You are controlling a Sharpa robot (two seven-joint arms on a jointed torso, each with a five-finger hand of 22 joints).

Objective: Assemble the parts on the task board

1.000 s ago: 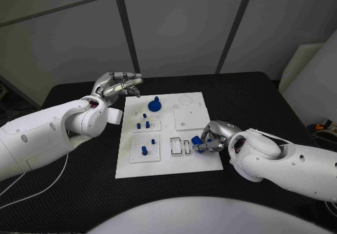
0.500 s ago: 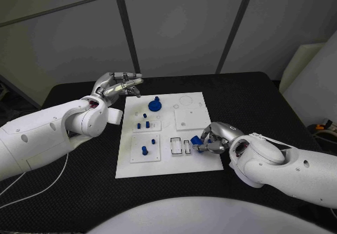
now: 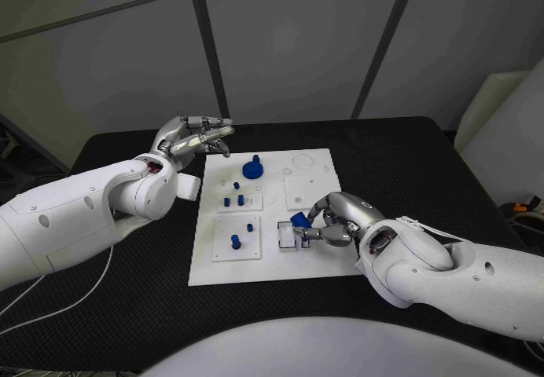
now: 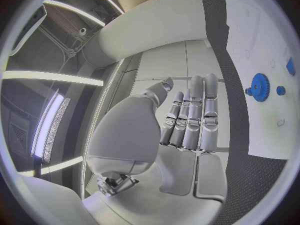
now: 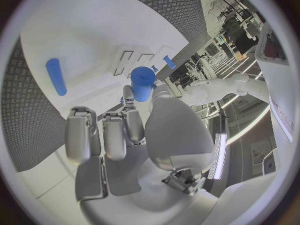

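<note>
1. One change stands out: the right hand (image 3: 323, 224) has moved leftward along the white rectangular task board (image 3: 323, 271) and now hangs over the small slotted holders (image 3: 290, 236); I judge an insertion is close.
2. Its fingers pinch a short blue plastic cylinder (image 5: 142, 83), with the rest curled loosely.
3. The left hand (image 3: 195, 135) stays raised beside the board's far corner, fingers straight and together, holding nothing, near the blue gear-shaped part (image 4: 259, 87).

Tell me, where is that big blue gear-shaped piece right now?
In the head view the blue gear stands on the far half of the task board, close to the left hand, which hovers beside it.
</note>
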